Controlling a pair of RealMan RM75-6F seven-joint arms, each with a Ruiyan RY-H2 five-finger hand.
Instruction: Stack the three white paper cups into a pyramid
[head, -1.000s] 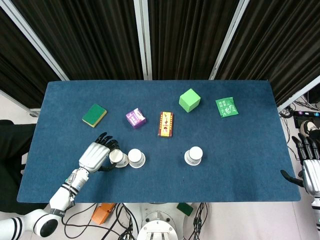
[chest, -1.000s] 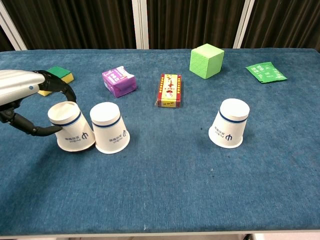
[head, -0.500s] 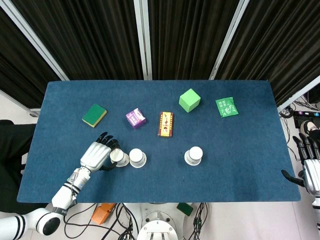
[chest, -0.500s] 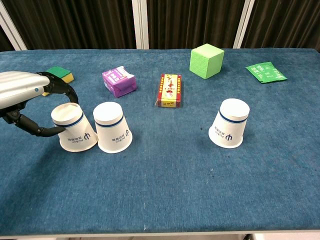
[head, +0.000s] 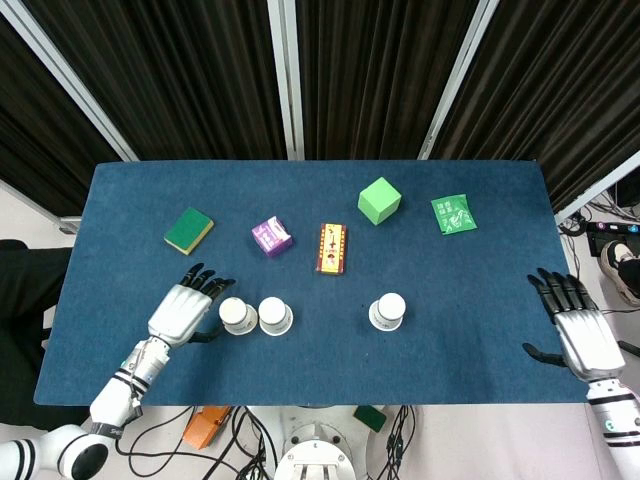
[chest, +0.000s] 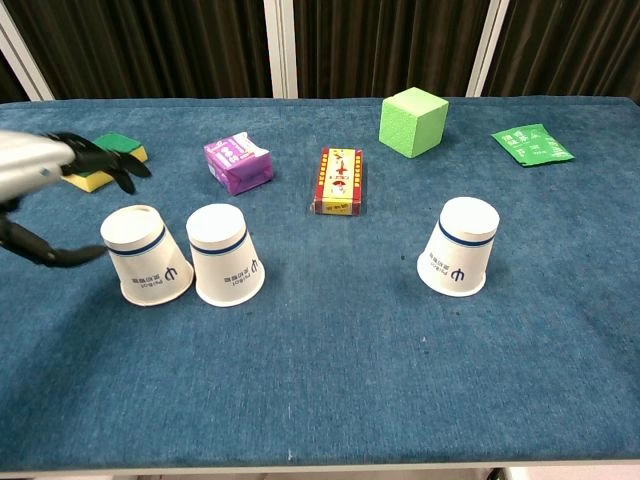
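Note:
Three white paper cups stand upside down on the blue table. Two of them, the left cup (head: 238, 316) (chest: 147, 255) and the middle cup (head: 274, 316) (chest: 226, 254), sit side by side and touch at their rims. The third cup (head: 388, 311) (chest: 460, 246) stands alone further right. My left hand (head: 183, 310) (chest: 45, 175) is open just left of the left cup, fingers spread and clear of it. My right hand (head: 577, 334) hovers open over the table's right edge, seen only in the head view.
Along the far half of the table (head: 470, 290) lie a green-and-yellow sponge (head: 189, 230), a purple box (head: 271, 238), a red-and-yellow packet (head: 333, 248), a green cube (head: 379, 200) and a green sachet (head: 453, 214).
My left hand let go of the left cup and drew back to the left; the cup now stands level. My right hand moved inward over the table's right edge.

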